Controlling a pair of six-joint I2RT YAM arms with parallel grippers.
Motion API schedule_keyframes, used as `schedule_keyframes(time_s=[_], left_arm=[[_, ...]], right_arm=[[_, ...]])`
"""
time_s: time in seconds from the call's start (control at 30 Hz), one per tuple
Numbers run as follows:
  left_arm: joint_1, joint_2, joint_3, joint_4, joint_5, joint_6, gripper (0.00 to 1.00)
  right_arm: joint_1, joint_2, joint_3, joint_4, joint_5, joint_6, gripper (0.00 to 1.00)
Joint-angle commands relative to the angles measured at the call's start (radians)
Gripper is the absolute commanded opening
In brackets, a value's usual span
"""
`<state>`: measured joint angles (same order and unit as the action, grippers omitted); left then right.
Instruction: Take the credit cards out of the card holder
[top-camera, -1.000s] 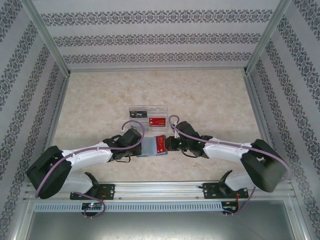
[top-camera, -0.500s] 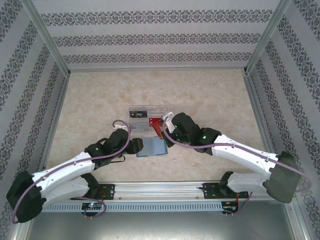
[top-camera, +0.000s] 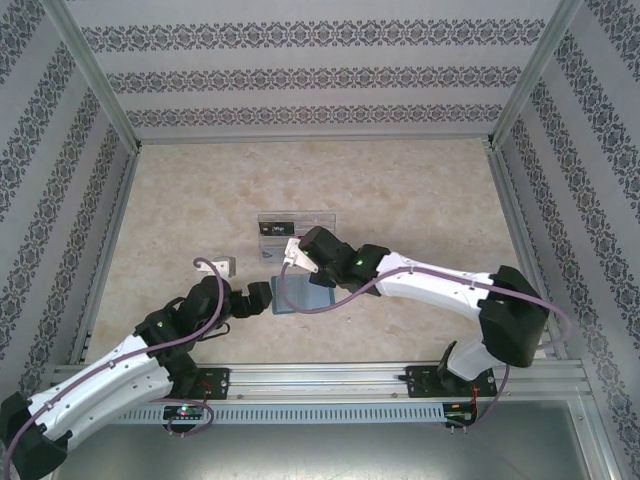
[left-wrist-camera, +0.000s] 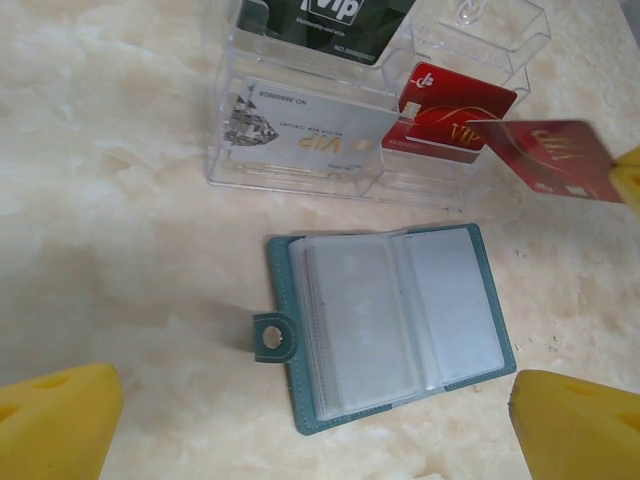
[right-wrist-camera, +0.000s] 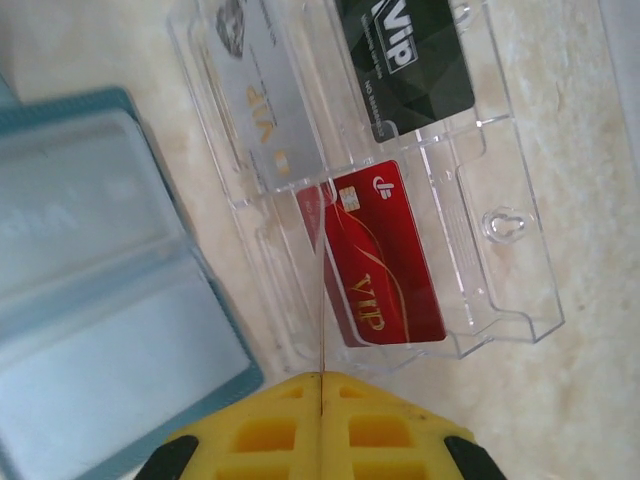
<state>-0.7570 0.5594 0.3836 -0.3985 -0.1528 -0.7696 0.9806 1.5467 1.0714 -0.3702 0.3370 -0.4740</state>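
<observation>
The teal card holder (left-wrist-camera: 390, 320) lies open on the table, its clear sleeves looking empty, snap tab to the left. It lies between the two grippers (top-camera: 300, 297). My right gripper (right-wrist-camera: 322, 385) is shut on a red card (left-wrist-camera: 550, 160), seen edge-on (right-wrist-camera: 322, 300) over the clear tray's near edge. My left gripper (left-wrist-camera: 315, 445) is open, with nothing between its yellow fingers (left-wrist-camera: 55, 420), hovering just near of the holder (right-wrist-camera: 90, 290). It sits left of the holder in the top view (top-camera: 262, 297), and the right gripper (top-camera: 297, 252) is just behind the holder.
A clear plastic tray (left-wrist-camera: 300, 180) stands just beyond the holder. It holds a black VIP card (right-wrist-camera: 405, 55), a silver card (right-wrist-camera: 265, 100) and a red VIP card (right-wrist-camera: 385, 255). Patterned walls and metal rails (top-camera: 110, 230) enclose the table.
The right gripper pulled a red card from the holder and carried it back-left to the tray. The left arm let go of the holder and drew back toward its base.
</observation>
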Motion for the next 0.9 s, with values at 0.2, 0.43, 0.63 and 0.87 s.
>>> schedule_keyframes(time_s=[0.2, 0.43, 0.63, 0.87], left_arm=[[0.005, -0.103, -0.028, -0.095, -0.068, 0.014, 1.00], [0.005, -0.119, -0.037, -0.106, -0.076, 0.016, 1.00], [0.005, -0.118, -0.039, -0.105, -0.077, 0.017, 1.00], [0.005, -0.120, -0.042, -0.107, -0.080, 0.017, 1.00]], right_arm=[[0.009, 0.126, 0.071, 0.030, 0.151, -0.316, 0.00], [0.004, 0.171, 0.084, 0.065, 0.164, -0.408, 0.00], [-0.011, 0.181, 0.094, 0.065, 0.159, -0.407, 0.00], [-0.014, 0.163, 0.099, 0.053, 0.148, -0.384, 0.00]])
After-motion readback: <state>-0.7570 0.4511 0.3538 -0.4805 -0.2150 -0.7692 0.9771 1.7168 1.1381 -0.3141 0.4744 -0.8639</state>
